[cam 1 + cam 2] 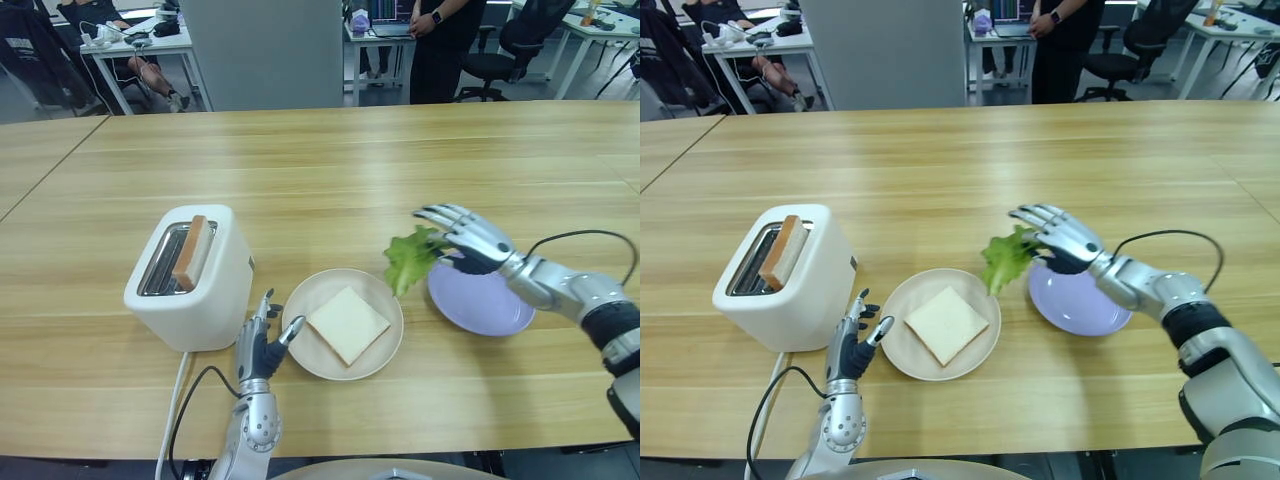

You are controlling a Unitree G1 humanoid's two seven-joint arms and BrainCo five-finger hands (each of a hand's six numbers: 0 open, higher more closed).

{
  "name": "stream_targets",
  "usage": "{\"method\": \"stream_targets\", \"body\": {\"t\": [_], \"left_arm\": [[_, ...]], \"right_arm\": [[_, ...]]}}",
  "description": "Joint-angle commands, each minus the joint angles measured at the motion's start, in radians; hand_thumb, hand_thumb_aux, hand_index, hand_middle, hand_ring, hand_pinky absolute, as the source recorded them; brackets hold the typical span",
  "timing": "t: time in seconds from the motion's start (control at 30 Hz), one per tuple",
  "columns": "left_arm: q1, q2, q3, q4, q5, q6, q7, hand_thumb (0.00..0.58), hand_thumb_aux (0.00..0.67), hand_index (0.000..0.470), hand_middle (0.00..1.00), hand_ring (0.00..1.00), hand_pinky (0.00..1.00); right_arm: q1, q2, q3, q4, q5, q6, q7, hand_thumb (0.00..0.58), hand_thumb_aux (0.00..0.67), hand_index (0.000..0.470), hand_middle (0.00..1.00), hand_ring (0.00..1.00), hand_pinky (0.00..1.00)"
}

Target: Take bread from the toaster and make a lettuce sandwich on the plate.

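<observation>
A white toaster (190, 280) stands at the left with one slice of bread (191, 252) upright in its slot. Right of it, a beige plate (383, 346) carries a flat slice of bread (348, 324). My right hand (468, 238) holds a green lettuce leaf (408, 260), which hangs between the beige plate and a purple plate (490, 306). My left hand (261, 342) hovers open near the table's front edge, just left of the beige plate and in front of the toaster.
The toaster's white cord (172, 400) runs off the front edge of the wooden table (330, 170). A black cable (590, 238) loops behind my right wrist. Desks, chairs and people are in the room beyond the table.
</observation>
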Motion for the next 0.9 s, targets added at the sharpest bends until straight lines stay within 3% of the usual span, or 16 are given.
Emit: {"method": "stream_targets", "body": {"t": [0.03,0.57,0.9], "left_arm": [[-0.005,0.002,-0.009,-0.013,0.016,0.018,-0.013,0.000,0.000,0.000,0.35,0.35,0.35],[0.016,-0.003,-0.023,-0.116,0.088,0.078,-0.029,0.000,0.000,0.000,0.33,0.33,0.33],[0.009,-0.022,-0.059,-0.538,0.372,0.286,-0.251,0.000,0.000,0.000,0.33,0.33,0.33]], "right_arm": [[0.061,0.052,-0.026,-0.109,0.033,0.023,0.107,0.580,0.670,0.460,0.00,0.00,0.00],[0.239,0.169,-0.033,-0.217,0.000,0.053,0.267,0.580,0.670,0.460,0.00,0.00,0.00],[0.270,0.219,-0.022,-0.194,-0.075,0.118,0.264,0.580,0.670,0.460,0.00,0.00,0.00]]}}
